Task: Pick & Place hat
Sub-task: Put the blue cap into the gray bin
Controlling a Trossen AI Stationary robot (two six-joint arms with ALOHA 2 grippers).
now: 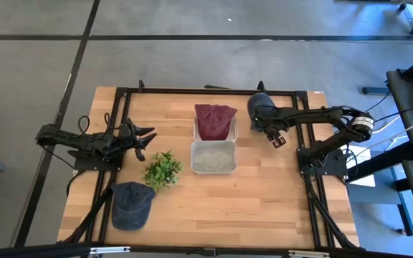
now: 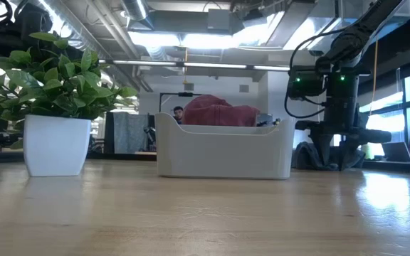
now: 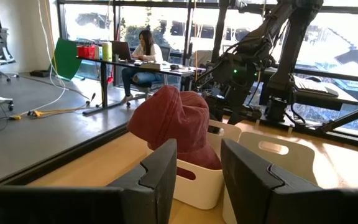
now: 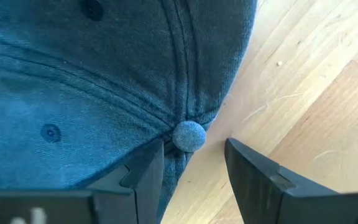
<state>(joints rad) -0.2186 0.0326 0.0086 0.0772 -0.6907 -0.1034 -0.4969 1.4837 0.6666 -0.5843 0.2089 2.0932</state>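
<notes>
A dark blue cap (image 1: pixel 258 104) lies on the table's far right part, right of the bins. My right gripper (image 1: pixel 262 120) is over it, open. In the right wrist view the cap's crown (image 4: pixel 73 74) fills about the left half of the picture and its top button (image 4: pixel 189 135) sits between the gripper's (image 4: pixel 191 152) fingers. A dark red hat (image 1: pixel 215 120) lies in the far white bin (image 1: pixel 196 129). A second blue cap (image 1: pixel 131 204) rests on the table near the left front corner. My left gripper (image 1: pixel 148 138) waits open at the left, pointing toward the bins. My right gripper comes at the dark blue cap slanting down, with its fingers on either side of the top button (image 4: pixel 189 135). One finger (image 4: pixel 143 177) lies over the crown's cloth. I cannot tell whether it touches the cloth.
An empty pale bin (image 1: pixel 213 168) stands just in front of the bin with the red hat. A small potted plant (image 1: pixel 162 170) stands left of it, between the bins and the near cap. Bare wood lies in the table's near right part (image 1: pixel 264 208).
</notes>
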